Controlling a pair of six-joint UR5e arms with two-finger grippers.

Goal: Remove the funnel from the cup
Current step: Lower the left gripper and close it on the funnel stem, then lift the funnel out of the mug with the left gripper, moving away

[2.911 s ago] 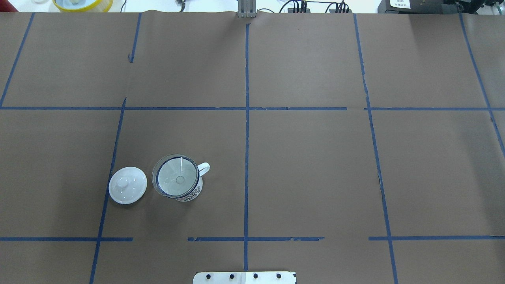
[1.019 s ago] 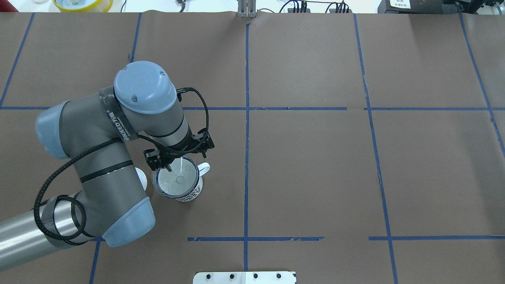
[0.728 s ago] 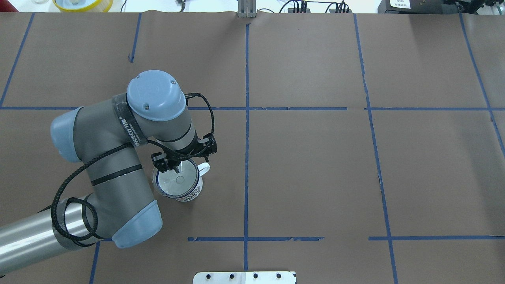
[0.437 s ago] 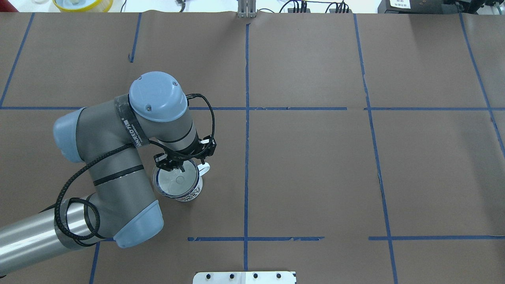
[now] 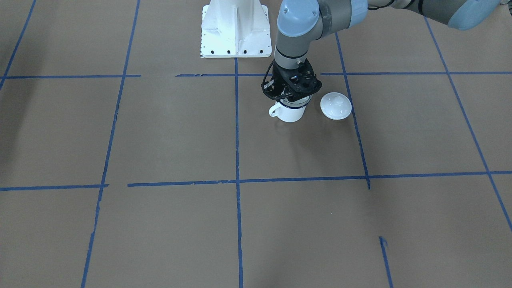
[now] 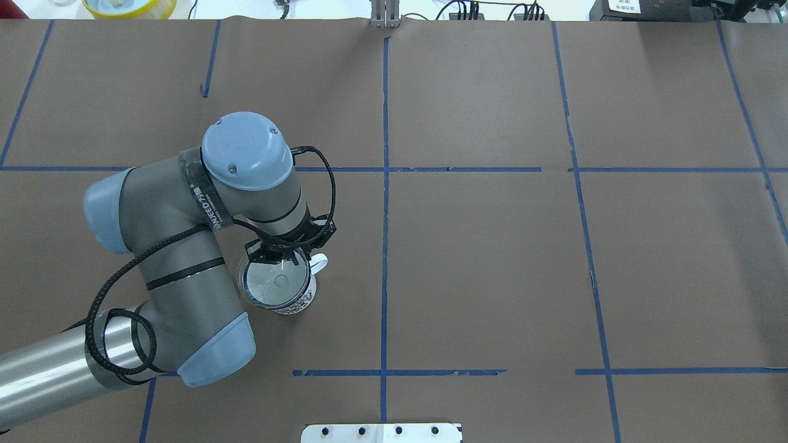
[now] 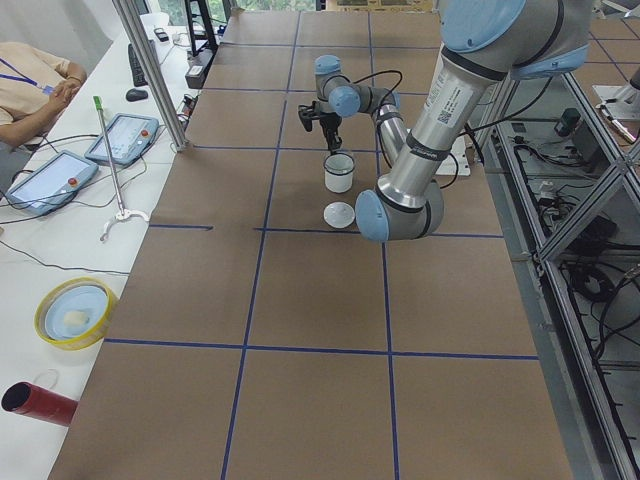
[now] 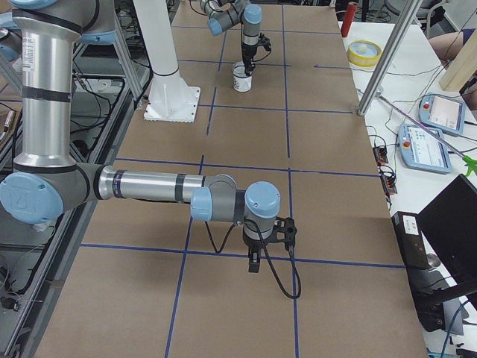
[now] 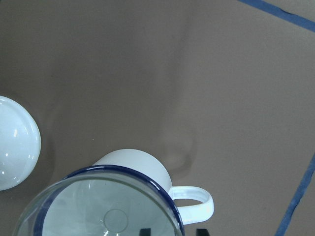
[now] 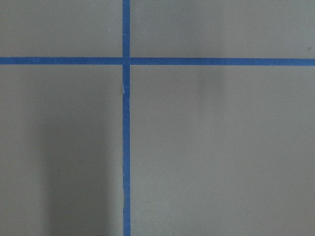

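The cup, a white enamel mug with a dark blue rim and a loop handle, stands on the brown table; it also shows in the front view and the left wrist view. The clear funnel sits in its mouth, its rim about as wide as the mug's. My left gripper is closing, low over the mug's far rim near the handle; its two fingertips straddle the rim. My right gripper hangs over bare table far away; I cannot tell whether it is open or shut.
A white domed lid with a knob lies on the table right beside the mug, on the side away from the handle. My left arm's elbow hides it in the overhead view. The white robot base stands behind.
My left arm came in from the left and moved over the mug. Its gripper shifted right and settled at the mug's far rim. Mug, funnel and lid have not moved.
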